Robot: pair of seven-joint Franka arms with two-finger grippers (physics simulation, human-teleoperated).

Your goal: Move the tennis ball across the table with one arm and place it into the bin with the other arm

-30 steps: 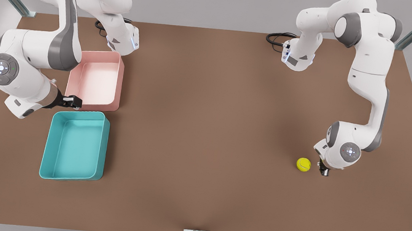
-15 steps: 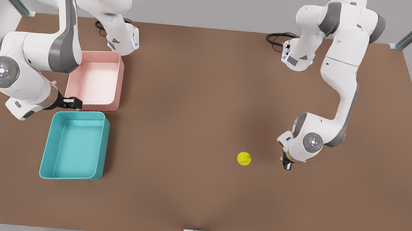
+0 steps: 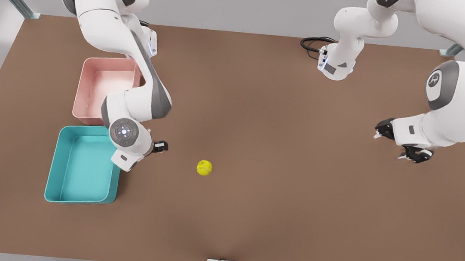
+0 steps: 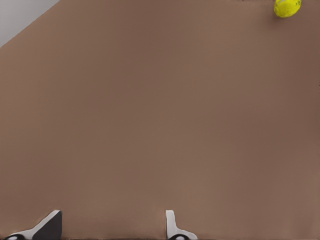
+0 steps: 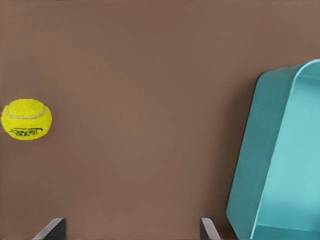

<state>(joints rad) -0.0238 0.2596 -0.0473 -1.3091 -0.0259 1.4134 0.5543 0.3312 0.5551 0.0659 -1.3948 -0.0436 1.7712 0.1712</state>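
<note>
A matte brown table [image 3: 274, 221] fills the scene, with a pale grey wall behind it and metal struts at the far corners.

At the front view's left, a pink tray [image 3: 86, 89] sits near the back. Its visible floor is bare, though an arm covers part of it. Just in front of it, close by, lies the teal bin [image 3: 74, 194], its visible floor also bare; in the right wrist view its rounded corner and outer wall [image 5: 260, 165] stand on the table.

The white arm over these trays carries the right gripper [image 3: 160, 146], which hangs low just beside the bin's far corner, on the side facing the ball. In the right wrist view its two fingertips [image 5: 52, 229] stand wide apart with nothing between them.

The tennis ball [image 3: 204, 167] rests on the open table, free of both grippers, near the right gripper and well apart from the bin. In the right wrist view the ball [image 5: 26, 119] shows a pale curved seam and a line of dark printed lettering, too small to read.

At the front view's right, the left gripper [image 3: 399, 143] hangs above the table, well apart from the ball. Its fingers [image 4: 172, 227] are spread wide and hold nothing, and the ball [image 4: 287, 7] lies far off. A black cable [image 3: 311, 41] coils at that arm's base.
</note>
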